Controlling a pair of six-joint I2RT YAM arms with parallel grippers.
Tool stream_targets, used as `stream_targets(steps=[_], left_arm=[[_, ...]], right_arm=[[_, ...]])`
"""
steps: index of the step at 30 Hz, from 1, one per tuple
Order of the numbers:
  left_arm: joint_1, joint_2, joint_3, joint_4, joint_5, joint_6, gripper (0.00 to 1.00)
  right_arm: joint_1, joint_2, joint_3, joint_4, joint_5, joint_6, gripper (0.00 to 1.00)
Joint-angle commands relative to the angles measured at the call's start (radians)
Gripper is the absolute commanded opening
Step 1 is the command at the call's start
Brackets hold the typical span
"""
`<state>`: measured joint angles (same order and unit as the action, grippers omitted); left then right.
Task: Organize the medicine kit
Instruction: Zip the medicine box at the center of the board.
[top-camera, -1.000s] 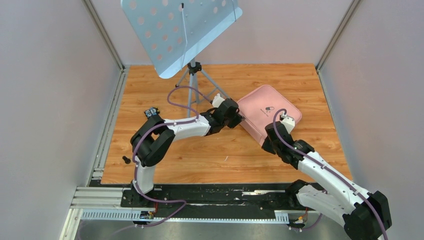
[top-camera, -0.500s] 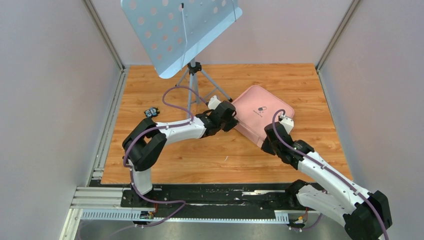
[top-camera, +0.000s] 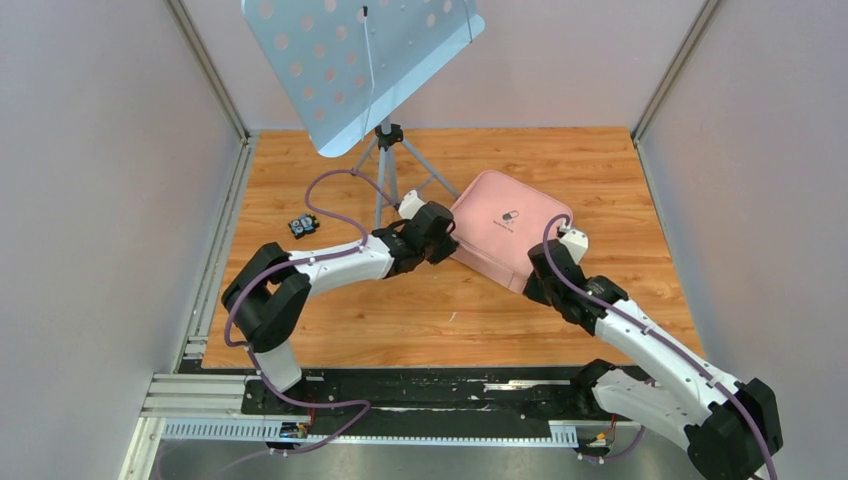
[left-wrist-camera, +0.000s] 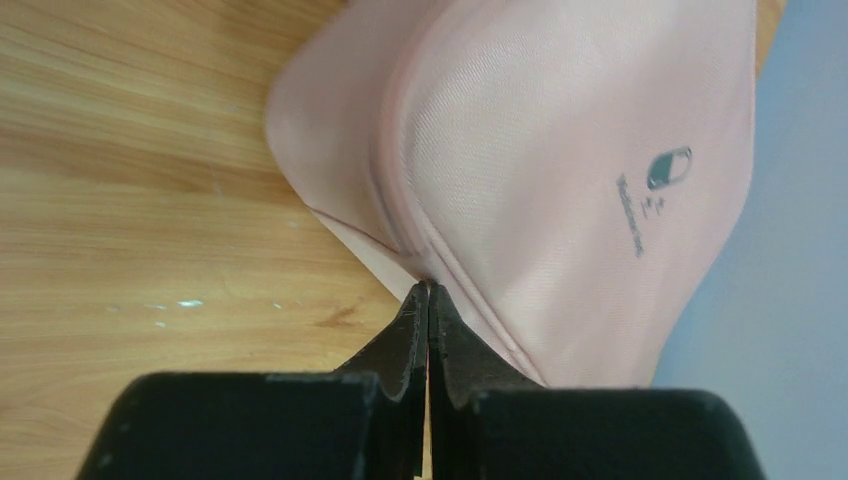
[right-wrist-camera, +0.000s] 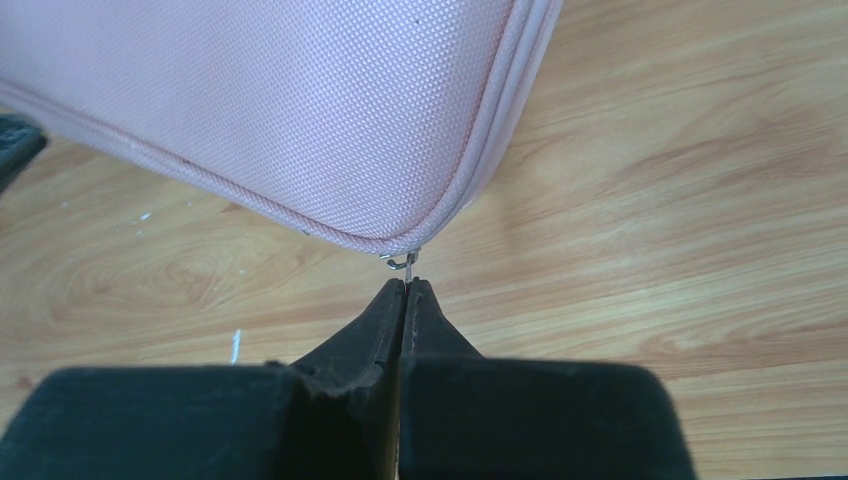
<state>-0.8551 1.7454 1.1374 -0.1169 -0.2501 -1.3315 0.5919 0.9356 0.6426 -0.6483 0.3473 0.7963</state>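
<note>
On the far right part of the counter (top-camera: 450, 310), your kit (top-camera: 505, 235) lies flat and zipped shut. Its lid faces up and its corners are turned askew to the counter's edges. The pill logo (top-camera: 510, 215) sits near the middle of the lid.

At the kit's near right corner you have the right pincer (right-wrist-camera: 405, 290) fully closed. In the right wrist view a thin metal zip pull (right-wrist-camera: 402, 263) hangs off that corner and runs down between the tips, so you are gripping the pull. The corner itself stays just clear of the black fingers (right-wrist-camera: 350, 350).

At the kit's left side, your left pincer (left-wrist-camera: 428, 300) is also fully closed, with no gap between the fingers. Its tips press against the seam (left-wrist-camera: 392, 180) where the lid meets the side wall. You cannot tell from the left wrist view whether any fabric is nipped between them.

Both arms reach in from the near edge and meet the kit from opposite sides, the left one stretched low across the counter.

Behind the kit and to its left stands the stand (top-camera: 360, 70). Its pale blue perforated plate is tilted and its tripod legs are planted on the counter, one leg close to the left pincer. Further left, well apart from the kit, a small dark block (top-camera: 302, 225) lies on the wood.
</note>
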Motion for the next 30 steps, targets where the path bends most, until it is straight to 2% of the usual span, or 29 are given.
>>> stream_targets(steps=[1,3,6,8,13,18,19,20,21,22,23,24,25,27,30], left_arm=[[0.053,-0.052,-0.024,-0.068,-0.135,0.052,0.00],[0.054,-0.053,-0.024,-0.067,-0.130,0.060,0.00],[0.056,-0.054,-0.021,-0.067,-0.118,0.073,0.00],[0.055,-0.055,-0.017,-0.067,-0.107,0.087,0.00],[0.051,-0.058,0.004,-0.077,-0.076,0.118,0.00],[0.025,-0.067,0.036,-0.138,-0.105,0.112,0.00],[0.019,-0.066,0.048,-0.156,-0.104,0.100,0.03],[0.014,-0.066,0.053,-0.162,-0.099,0.095,0.18],[0.005,-0.068,0.058,-0.163,-0.096,0.087,0.39],[-0.002,-0.070,0.063,-0.161,-0.092,0.082,0.49],[-0.018,-0.071,0.066,-0.156,-0.093,0.079,0.64],[-0.026,-0.071,0.076,-0.154,-0.100,0.070,0.71],[-0.042,-0.070,0.083,-0.152,-0.104,0.065,0.82],[-0.057,-0.060,0.104,-0.140,-0.107,0.035,0.90],[-0.062,-0.005,0.154,-0.112,-0.062,-0.023,0.91]], right_arm=[[-0.031,-0.012,0.042,0.013,0.117,-0.107,0.00],[-0.056,-0.021,0.020,0.092,0.056,-0.193,0.00],[-0.136,-0.015,0.005,0.179,-0.149,-0.318,0.00],[-0.143,-0.014,-0.005,0.216,-0.209,-0.363,0.00],[-0.143,-0.023,-0.041,0.273,-0.199,-0.459,0.00],[-0.144,-0.063,-0.092,0.346,-0.208,-0.546,0.00],[-0.144,-0.078,-0.096,0.359,-0.203,-0.544,0.00],[-0.144,-0.093,-0.101,0.370,-0.203,-0.543,0.00],[-0.144,-0.105,-0.104,0.379,-0.206,-0.543,0.00],[-0.144,-0.114,-0.107,0.384,-0.210,-0.544,0.00],[-0.144,-0.116,-0.106,0.386,-0.214,-0.545,0.00],[-0.144,-0.116,-0.105,0.385,-0.218,-0.547,0.00],[-0.144,-0.115,-0.103,0.386,-0.222,-0.547,0.00],[-0.144,-0.115,-0.103,0.386,-0.237,-0.543,0.00],[-0.144,-0.114,-0.104,0.387,-0.257,-0.537,0.00]])
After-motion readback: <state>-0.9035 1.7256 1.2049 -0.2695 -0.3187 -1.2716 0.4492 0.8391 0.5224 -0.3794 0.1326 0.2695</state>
